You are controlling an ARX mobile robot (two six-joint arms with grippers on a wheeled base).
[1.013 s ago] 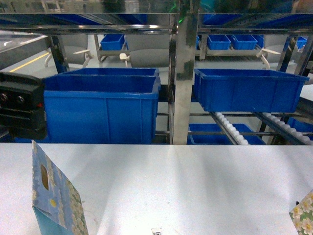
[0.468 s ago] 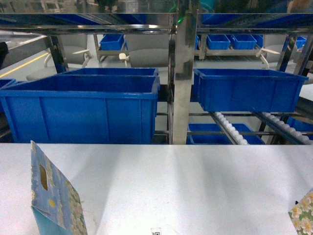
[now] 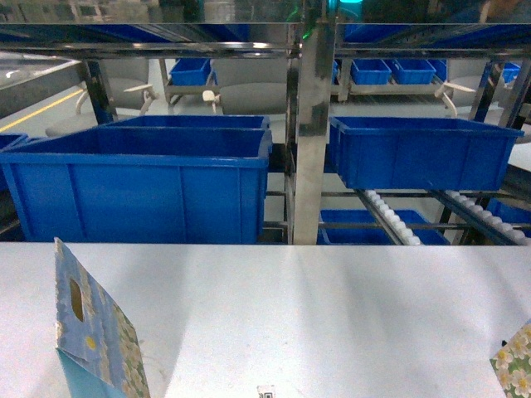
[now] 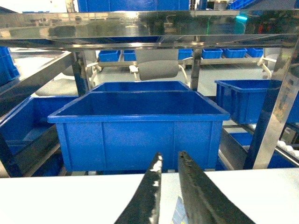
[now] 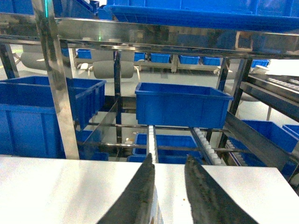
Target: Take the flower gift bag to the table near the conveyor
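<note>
Head view: the flower gift bag (image 3: 93, 332) stood upright on the table (image 3: 315, 315) at about 7 o'clock of the frame, its lower part cut off by the bottom edge. Its near face was pale blue; the side panel carried a floral print and an oval handle cut-out. No gripper touched it in this view. A second floral-printed corner (image 3: 514, 361) showed at 4 o'clock, at the right edge of the table, well apart from the bag. A small square code sticker (image 3: 265, 390) lay at 6 o'clock on the tabletop.

Beyond the far table edge stood the steel rack. A large blue bin (image 3: 141, 186) sat at 10 o'clock, and a second blue bin (image 3: 423, 153) at 2 o'clock rested on the conveyor (image 3: 392, 217), whose white rollers sloped toward the table.

Left wrist view: the left gripper (image 4: 168, 161) pointed at the rack, its two dark fingers close together with only a narrow gap. A small pale-blue scrap showed low between them; could not tell whether it was gripped or merely behind.

Right wrist view: the right gripper (image 5: 169, 163) hung above the table, fingers set narrowly apart, with bare tabletop visible in the gap and nothing seen held.
</note>
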